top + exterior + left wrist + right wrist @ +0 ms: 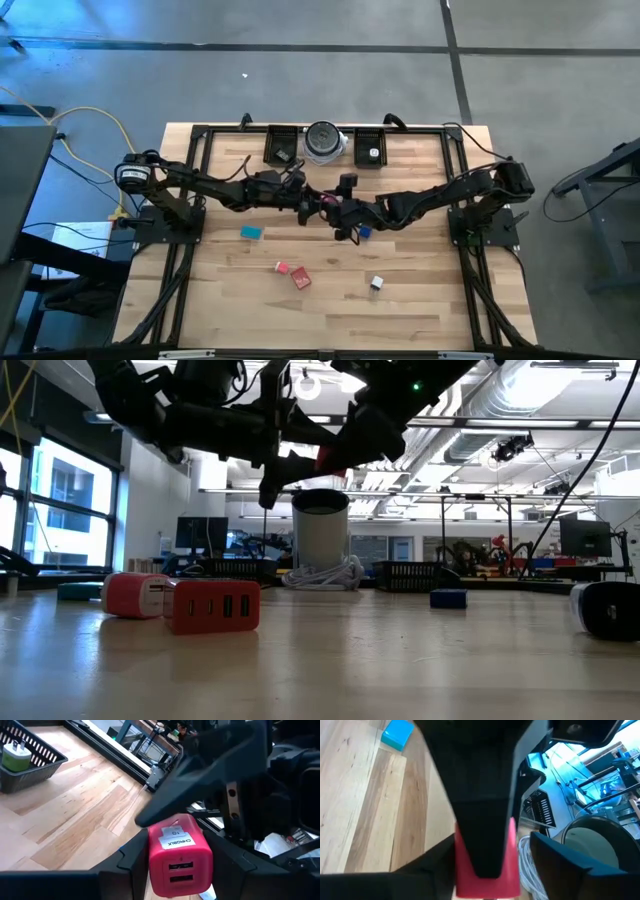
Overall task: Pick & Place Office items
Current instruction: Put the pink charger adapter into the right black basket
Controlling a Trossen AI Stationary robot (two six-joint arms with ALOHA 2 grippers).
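Pink-red charger [180, 855] with white label; teal block [251, 232]; blue block [365, 231]; red block [301, 279]; pale striped wood table [420, 300].

High view: overhead, facing straight down, taking in the whole table [400, 290] at mid-frame. Low view: at table-top level, facing across into the room. Both wrist views: very close, looking past dark fingers at a red charger block [179, 855], shared with the low view's upper centre.
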